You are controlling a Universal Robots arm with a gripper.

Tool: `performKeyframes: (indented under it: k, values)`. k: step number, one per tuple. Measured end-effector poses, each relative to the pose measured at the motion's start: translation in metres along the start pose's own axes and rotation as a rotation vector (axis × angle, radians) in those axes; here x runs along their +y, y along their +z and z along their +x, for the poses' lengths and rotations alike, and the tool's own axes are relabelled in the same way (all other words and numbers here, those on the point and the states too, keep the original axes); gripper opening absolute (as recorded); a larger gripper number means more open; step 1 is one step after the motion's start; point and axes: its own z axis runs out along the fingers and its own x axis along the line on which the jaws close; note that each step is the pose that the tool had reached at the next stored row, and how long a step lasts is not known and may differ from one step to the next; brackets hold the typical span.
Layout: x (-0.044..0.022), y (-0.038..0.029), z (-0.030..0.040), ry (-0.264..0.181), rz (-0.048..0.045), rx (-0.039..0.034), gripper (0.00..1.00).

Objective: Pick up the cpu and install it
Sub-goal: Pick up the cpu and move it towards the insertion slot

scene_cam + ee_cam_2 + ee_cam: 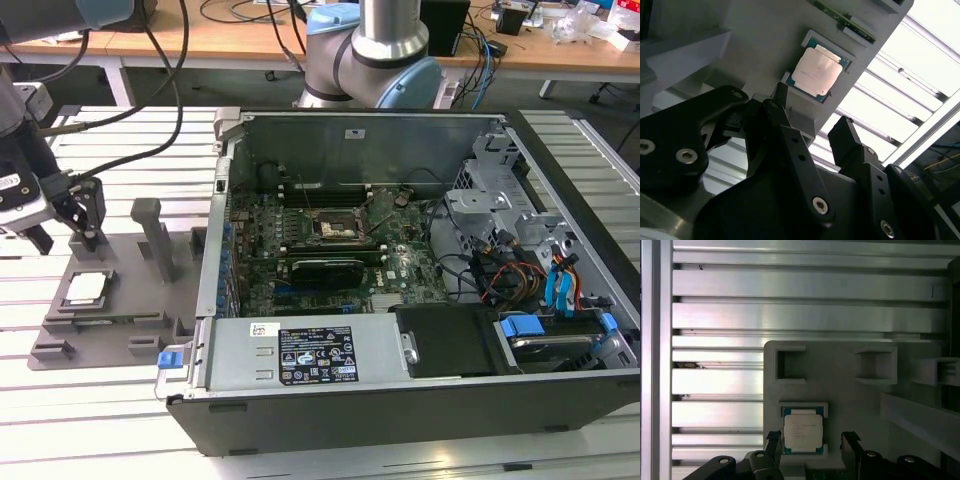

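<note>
One cpu in its tray, open claw above it.
The cpu [85, 288] lies flat in a square pocket of the grey tray [135, 300] on the table [90, 410], at the exterior view's left. The claw [65, 238] hangs just above it, not touching, with its two black fingers [790, 140] apart, and holds nothing. In both wrist views the chip's silver top shows between the fingertips. The open computer [350, 140] stands beside the tray, with its dark socket [335, 225] inside.
</note>
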Motion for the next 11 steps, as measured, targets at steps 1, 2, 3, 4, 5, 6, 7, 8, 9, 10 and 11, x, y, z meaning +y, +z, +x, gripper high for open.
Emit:
performKeyframes:
  k: [1,2,3,4,5,6,7,8,9,10,11]
  values:
    - [0.0,0.0017,0.0,0.0,0.0,0.0,0.6]
    - [0.0,0.0027,0.0001,0.0,0.0,-0.0001,0.6]
    - [0.0,0.0033,0.0001,0.0,0.0,0.0001,0.6]
    - [0.0,0.0055,0.0001,0.0,-0.0001,0.0,0.6]
    - [0.0,0.0067,0.0002,0.0,0.0,0.0,0.6]
    - [0.0,0.0081,0.0002,0.0,0.0,0.0,0.6]
    - [0.0,0.0093,0.0002,0.0,0.0,0.0,0.6]
    - [0.0,0.0115,0.0003,0.0,0.0,0.0,0.6]
    - [0.0,0.0119,0.0003,0.0,0.0,0.0,0.6]
    - [0.0,0.0125,0.0003,0.0,0.0,0.0,0.6]
    - [0.0,0.0137,0.0003,0.0,0.0,0.0,0.6]
